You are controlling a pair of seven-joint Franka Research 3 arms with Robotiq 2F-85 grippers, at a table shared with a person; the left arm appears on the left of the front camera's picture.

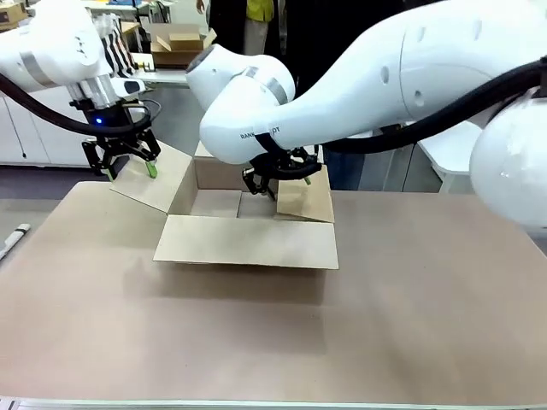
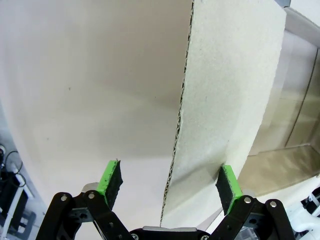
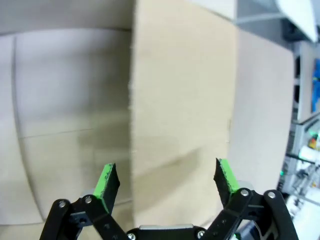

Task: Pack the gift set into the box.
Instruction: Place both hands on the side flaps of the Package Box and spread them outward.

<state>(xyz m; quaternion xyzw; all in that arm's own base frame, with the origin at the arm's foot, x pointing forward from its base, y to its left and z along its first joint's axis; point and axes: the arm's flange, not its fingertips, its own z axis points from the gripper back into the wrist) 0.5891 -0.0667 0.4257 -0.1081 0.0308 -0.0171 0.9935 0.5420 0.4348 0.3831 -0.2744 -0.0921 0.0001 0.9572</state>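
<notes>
The box (image 1: 248, 243) stands open in the middle of the table, its right flap folded inward and the others spread outward. My left gripper (image 1: 131, 168) is open at the box's left flap (image 1: 158, 179). In the left wrist view that flap's (image 2: 230, 90) edge runs between the green pads (image 2: 112, 180) of the left gripper (image 2: 170, 182), touching neither. My right gripper (image 1: 278, 175) is open over the right flap (image 1: 309, 201). In the right wrist view this flap (image 3: 180, 100) lies between the spread fingers of the right gripper (image 3: 166, 180). The gift set is out of view.
The brown table top (image 1: 410, 325) stretches wide in front of and right of the box. A person in dark clothes (image 1: 256, 26) stands at the far side. A smaller carton (image 1: 175, 43) sits on a table behind. A white object (image 1: 13, 235) lies at the left edge.
</notes>
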